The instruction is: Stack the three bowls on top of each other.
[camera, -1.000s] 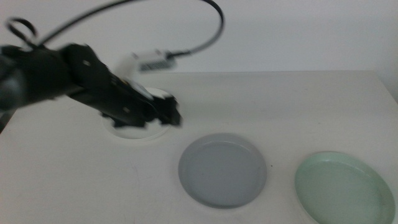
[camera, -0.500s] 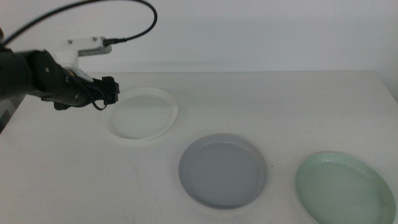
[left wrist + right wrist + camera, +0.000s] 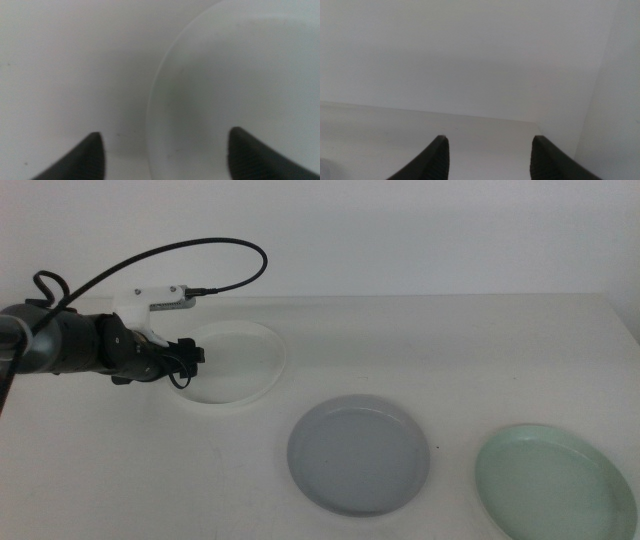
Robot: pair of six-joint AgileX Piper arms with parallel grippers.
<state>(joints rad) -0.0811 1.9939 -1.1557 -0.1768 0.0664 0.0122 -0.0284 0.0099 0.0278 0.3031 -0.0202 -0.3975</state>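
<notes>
Nothing has been stacked yet: across the white table (image 3: 480, 340) the three bowls lie singly, each flat on the surface and apart from the others. The white bowl (image 3: 232, 363) is seen toward the far left, the grey bowl (image 3: 358, 453) nearer the camera in the middle, and the mint green bowl (image 3: 553, 482) at the near right, partly cut by the picture's edge. All of the stacking is judged to remain, two placements being needed.

The left arm (image 3: 70, 348) is reached in low from the left side, slanting down toward the table (its cable looping above). The left gripper (image 3: 192, 358) is set at the white bowl's left rim, with its jaws spread wide; in the left wrist view the rim (image 3: 155, 110) is seen between them, one jaw over the table and one over the bowl's inside. Nothing is gripped. A pinch on that rim is judged the step in hand.

The right gripper (image 3: 487, 155) waits out of the middle view, its jaws apart and holding nothing.
</notes>
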